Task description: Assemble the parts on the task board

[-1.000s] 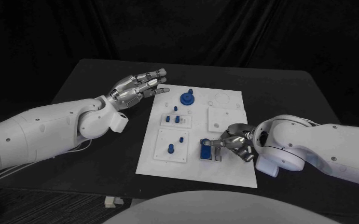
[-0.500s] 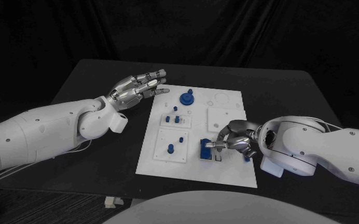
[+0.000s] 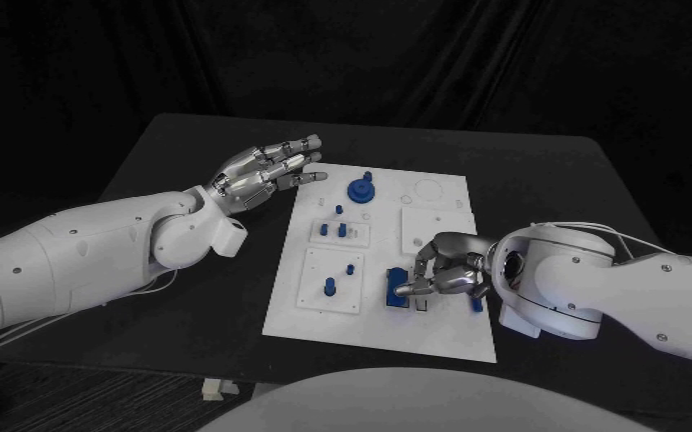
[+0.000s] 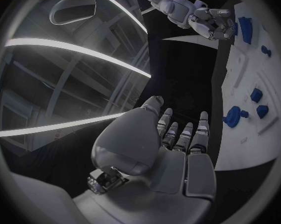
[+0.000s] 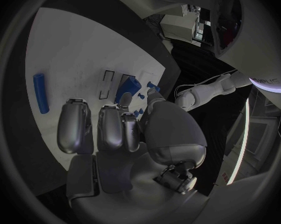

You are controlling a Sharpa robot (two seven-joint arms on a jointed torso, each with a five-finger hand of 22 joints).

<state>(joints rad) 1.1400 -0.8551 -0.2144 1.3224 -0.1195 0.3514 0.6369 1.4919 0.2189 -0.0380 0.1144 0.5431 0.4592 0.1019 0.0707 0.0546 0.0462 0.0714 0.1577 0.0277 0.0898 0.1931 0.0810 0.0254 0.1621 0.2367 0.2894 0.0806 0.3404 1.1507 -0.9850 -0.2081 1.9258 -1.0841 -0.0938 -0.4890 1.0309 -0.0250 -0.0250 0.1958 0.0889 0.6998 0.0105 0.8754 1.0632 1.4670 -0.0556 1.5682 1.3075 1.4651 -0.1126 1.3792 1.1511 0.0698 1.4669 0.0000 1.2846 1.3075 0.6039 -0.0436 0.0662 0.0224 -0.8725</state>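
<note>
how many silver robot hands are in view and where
2. The left silver hand hovers open by the far left corner of the white task board; the right hand is over its near right part, fingers at a blue block.

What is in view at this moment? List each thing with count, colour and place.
task board: one, white, middle of the table.
round part: one, blue, far end of the board.
small parts: a few, blue, on the raised plates along the board's left side.
block part: one, blue, near end of the board, at the right hand's fingertips; whether it is held cannot be told.
rod part: one, blue, lying flat on the board beside the right hand.
table: one, black, under the board.
left hand: silver, fingers spread, holds nothing, raised by the board's far left corner.
right hand: silver, curled over the board's near right part.
</note>
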